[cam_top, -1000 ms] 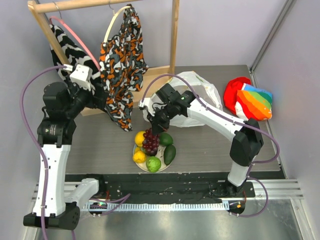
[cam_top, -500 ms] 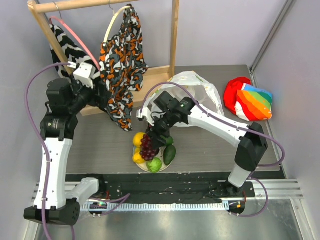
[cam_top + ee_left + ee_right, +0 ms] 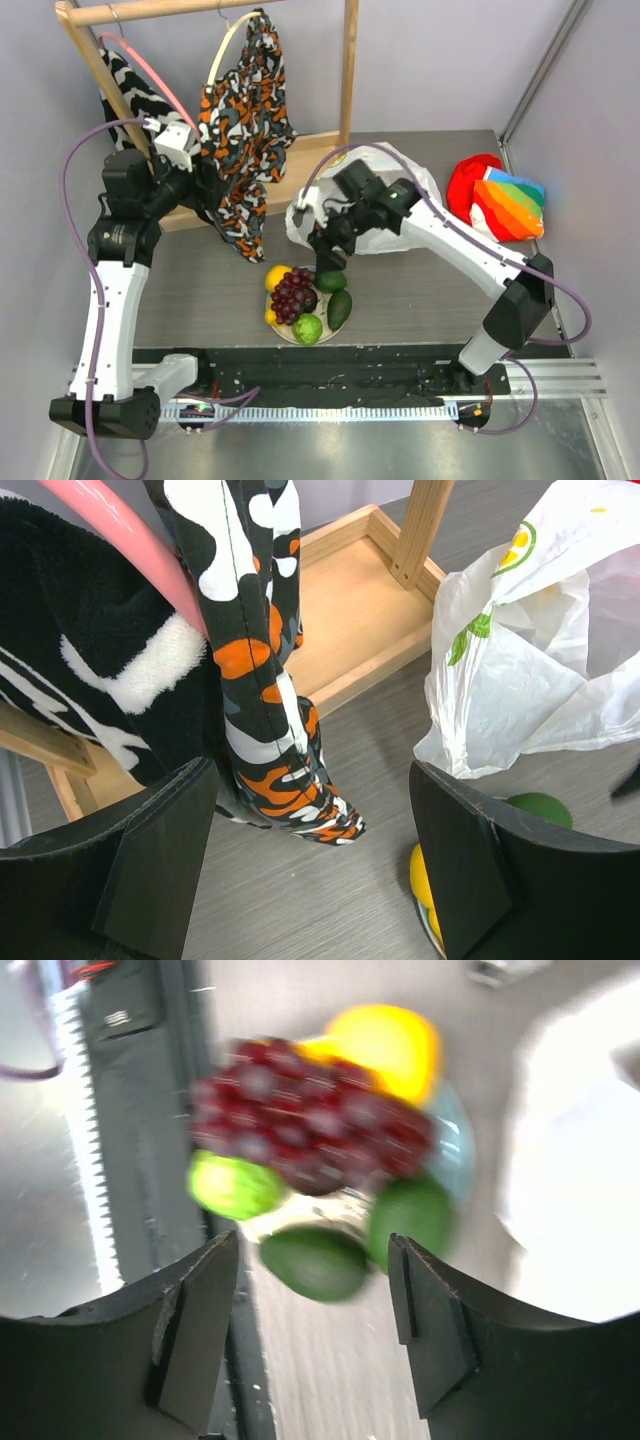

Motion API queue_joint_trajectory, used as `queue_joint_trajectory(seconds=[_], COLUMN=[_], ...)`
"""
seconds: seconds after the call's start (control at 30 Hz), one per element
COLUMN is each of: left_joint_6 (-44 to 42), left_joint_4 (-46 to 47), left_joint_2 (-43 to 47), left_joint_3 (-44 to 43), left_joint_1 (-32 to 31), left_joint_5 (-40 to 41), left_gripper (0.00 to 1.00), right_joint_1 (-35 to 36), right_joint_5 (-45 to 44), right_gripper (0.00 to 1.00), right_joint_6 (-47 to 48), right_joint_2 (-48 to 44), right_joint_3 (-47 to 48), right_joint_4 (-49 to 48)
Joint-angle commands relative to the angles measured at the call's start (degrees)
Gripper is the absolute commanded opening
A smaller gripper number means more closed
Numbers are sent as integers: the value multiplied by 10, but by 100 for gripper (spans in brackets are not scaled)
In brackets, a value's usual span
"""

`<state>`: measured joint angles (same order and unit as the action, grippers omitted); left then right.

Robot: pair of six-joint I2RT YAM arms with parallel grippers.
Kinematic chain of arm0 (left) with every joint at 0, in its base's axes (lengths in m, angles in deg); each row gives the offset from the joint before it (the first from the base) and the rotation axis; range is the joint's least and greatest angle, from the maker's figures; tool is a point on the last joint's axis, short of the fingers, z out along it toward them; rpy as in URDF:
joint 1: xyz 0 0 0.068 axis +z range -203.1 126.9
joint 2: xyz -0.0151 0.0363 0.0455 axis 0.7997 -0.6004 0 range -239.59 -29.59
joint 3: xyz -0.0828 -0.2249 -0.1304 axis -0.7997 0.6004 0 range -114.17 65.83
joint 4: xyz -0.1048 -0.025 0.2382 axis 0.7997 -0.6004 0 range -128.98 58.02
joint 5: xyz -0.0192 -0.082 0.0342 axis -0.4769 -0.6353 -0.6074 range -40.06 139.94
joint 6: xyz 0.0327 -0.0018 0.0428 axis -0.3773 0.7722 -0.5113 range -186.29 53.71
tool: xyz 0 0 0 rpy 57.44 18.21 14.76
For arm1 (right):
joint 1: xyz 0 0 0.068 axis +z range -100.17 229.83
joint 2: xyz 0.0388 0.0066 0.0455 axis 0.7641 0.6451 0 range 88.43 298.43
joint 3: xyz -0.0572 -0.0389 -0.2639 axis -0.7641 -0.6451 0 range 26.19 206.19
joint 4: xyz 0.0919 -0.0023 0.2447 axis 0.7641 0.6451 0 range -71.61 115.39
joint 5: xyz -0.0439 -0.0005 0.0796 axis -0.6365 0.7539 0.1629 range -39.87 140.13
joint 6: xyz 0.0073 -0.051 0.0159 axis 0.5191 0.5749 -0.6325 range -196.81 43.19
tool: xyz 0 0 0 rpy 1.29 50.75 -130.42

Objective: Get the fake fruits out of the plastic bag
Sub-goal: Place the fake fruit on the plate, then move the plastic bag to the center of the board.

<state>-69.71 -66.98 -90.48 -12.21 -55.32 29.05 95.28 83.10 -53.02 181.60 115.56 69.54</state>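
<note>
The fake fruits lie together on a round plate (image 3: pixel 287 336): a dark purple grape bunch (image 3: pixel 293 291), two yellow fruits (image 3: pixel 279 276), two dark green ovals (image 3: pixel 340 308) and a light green lime (image 3: pixel 307 328). The white plastic bag (image 3: pixel 395 195) lies crumpled just behind the plate. My right gripper (image 3: pixel 325 254) hangs open and empty above the plate's far edge, between fruits and bag. Its wrist view is blurred, with the grapes (image 3: pixel 310 1120) and a green oval (image 3: pixel 315 1263) below the jaws. My left gripper (image 3: pixel 207 190) is open beside the hanging patterned cloth (image 3: pixel 260 680), holding nothing.
A wooden clothes rack (image 3: pixel 345 70) with two hanging patterned cloths stands at the back left, its base frame (image 3: pixel 350 610) close to the bag (image 3: pixel 530 650). A red and rainbow-striped cloth (image 3: pixel 497 197) lies at the back right. A black rail (image 3: pixel 330 375) runs along the table's near edge.
The right gripper opened and left the grape bunch on the plate, then drew back up toward the bag. The left arm shifted slightly right, still open.
</note>
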Motion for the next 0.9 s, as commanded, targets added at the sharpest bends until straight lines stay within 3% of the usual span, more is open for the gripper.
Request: queue_joint_trajectory(seconds=[0.0, 0.17, 0.37, 0.47, 0.53, 0.67, 0.77, 0.87], left_joint_6=[-7, -18, -25, -24, -23, -25, -20, -19], left_joint_4=[18, 13, 13, 12, 12, 10, 9, 5], left_joint_2=[9, 3, -2, -2, -3, -6, -6, 1], left_joint_3=[-18, -31, -33, -26, -22, -19, -13, 3], left_joint_1=[3, 3, 3, 3, 3, 3, 3, 4], left_joint_5=[-8, 2, 8, 7, 4, 2, 1, -1], left_gripper=[82, 82, 81, 81, 81, 81, 81, 81], right_joint_1=[-104, -178, -183, -196, -229, -313, -352, -354], right_joint_5=[-32, -63, -62, -107, -144, -186, -164, -81], right_gripper=[67, 66, 63, 63, 63, 63, 63, 67], right_joint_6=[-7, 55, 174, 161, 105, 22, 6, 21], right_joint_2=[-4, 26, 26, 51, 81, 132, 121, 78], right_joint_3=[6, 6, -44, -76, -81, -25, 19, 16], right_joint_4=[10, 39, 106, 92, 54, 21, 10, 11])
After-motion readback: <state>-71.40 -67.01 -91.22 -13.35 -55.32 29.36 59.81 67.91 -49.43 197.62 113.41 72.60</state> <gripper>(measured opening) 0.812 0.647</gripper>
